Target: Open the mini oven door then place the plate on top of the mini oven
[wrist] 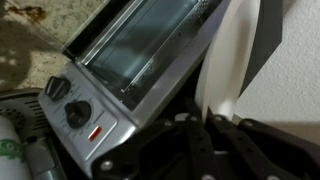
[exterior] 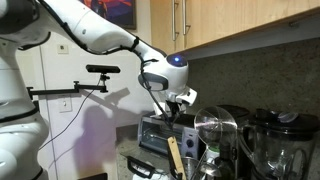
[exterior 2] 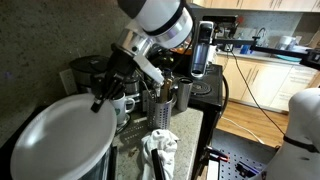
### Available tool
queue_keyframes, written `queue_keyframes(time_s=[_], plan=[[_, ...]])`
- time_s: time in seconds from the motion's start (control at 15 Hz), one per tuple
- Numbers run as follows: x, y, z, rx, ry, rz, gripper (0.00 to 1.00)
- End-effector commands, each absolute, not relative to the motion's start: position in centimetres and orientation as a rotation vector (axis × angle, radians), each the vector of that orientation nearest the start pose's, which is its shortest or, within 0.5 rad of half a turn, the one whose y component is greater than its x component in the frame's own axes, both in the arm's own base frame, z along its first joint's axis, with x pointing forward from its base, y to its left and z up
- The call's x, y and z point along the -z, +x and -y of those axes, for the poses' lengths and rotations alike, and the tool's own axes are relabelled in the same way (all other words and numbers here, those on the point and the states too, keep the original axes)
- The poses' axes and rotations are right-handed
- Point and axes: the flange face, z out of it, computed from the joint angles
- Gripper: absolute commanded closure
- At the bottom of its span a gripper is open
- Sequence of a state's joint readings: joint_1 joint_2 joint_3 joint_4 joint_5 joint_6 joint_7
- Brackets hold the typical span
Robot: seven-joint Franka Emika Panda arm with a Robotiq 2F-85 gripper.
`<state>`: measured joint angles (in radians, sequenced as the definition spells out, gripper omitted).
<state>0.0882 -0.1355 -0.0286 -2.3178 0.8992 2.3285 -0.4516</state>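
Okay, claw (exterior 2: 101,96) is clamped on the plate (exterior 2: 55,140) rim, holding it edge-on, probably for carrying. In the wrist view the mini oven (wrist: 105,125) sits at 9 o'clock of the plate. Its door (wrist: 150,45) looks flush, likely unopened, can't confirm. Plate isn't on top yet.

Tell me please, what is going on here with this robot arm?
The robot arm holds a white plate by its rim, its tool shut on it. In the wrist view the plate is up in the air near the mini oven, not yet on top of it. Whether the mini oven door is open, the pictures do not show clearly.
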Motion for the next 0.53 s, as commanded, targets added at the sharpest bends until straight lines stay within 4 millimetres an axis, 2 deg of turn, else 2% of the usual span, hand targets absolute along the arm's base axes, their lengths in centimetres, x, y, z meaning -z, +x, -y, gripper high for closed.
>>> queue_keyframes(time_s=[0.0,0.07,0.13,0.27,0.47], plan=[[-38.8,52.0,-7.2,0.345,-2.436,-0.159,0.95],[-38.2,52.3,-7.7,0.344,-2.437,-0.181,0.88],[-37.7,52.5,-8.0,0.34,-2.436,-0.196,0.7],[-37.2,52.9,-8.0,0.345,-2.432,-0.228,0.56],[-38.3,52.9,-7.4,0.364,-2.439,-0.229,0.34]])
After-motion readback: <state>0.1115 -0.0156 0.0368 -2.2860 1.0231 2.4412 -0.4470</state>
